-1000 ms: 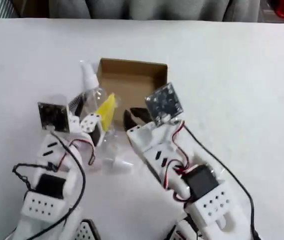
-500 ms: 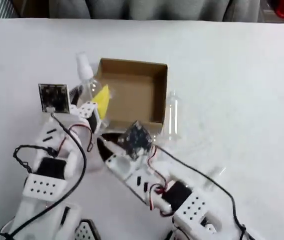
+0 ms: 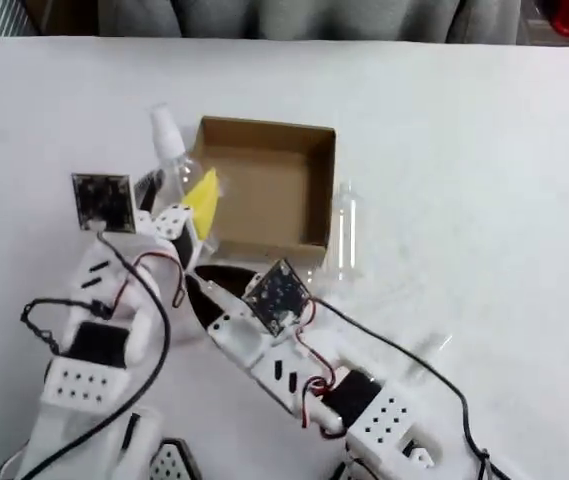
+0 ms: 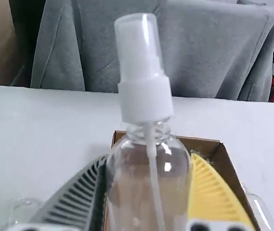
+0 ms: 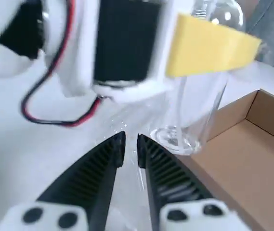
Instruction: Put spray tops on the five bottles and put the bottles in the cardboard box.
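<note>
I have the left gripper [image 4: 149, 163] clamped on 1 capped bottle [image 4: 146, 202], upright at the box's [image 3: 264, 190] 9 o'clock wall. I judge boxing is the step; next, lift it over and in. The right gripper [image 5: 130, 139], jaws nearly together, sits at 7 o'clock.

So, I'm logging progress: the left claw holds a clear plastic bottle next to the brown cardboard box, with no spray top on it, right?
No: the clear plastic bottle in the left claw, next to the brown cardboard box, already has its white spray top on; the left wrist view shows it.
</note>
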Motion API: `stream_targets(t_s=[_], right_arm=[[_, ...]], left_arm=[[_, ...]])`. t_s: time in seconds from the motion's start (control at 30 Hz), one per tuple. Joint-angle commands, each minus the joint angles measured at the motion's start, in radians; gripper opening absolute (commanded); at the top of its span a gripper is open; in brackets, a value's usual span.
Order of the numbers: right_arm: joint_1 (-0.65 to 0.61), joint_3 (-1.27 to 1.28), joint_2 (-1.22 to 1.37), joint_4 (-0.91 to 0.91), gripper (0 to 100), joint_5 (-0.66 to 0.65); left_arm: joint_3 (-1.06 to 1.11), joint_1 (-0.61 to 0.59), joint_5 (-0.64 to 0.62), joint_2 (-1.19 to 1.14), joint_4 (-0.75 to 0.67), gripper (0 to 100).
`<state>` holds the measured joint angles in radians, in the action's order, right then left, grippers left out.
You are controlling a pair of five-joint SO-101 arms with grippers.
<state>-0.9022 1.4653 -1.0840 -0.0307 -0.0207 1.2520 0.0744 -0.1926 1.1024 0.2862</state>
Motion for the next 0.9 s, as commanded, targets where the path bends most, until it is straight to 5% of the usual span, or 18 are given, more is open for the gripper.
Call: stream_targets(t_s=[0.0, 0.47, 0.87], right_arm=[[-0.008, -0.009, -0.012, -0.022, 1.5, -0.005], [0.007, -0.009, -0.013, -0.025, 1.5, -0.012], [0.067, -0.009, -0.015, -0.021, 1.5, -0.014]], left_arm=[[-0.061, -0.004, -0.005, 0.168, 0.104, 2], [-0.005, 0.139, -0.003, 0.472, 0.324, 2], [0.031, 0.136, 0.011, 0.479, 0.293, 2]])
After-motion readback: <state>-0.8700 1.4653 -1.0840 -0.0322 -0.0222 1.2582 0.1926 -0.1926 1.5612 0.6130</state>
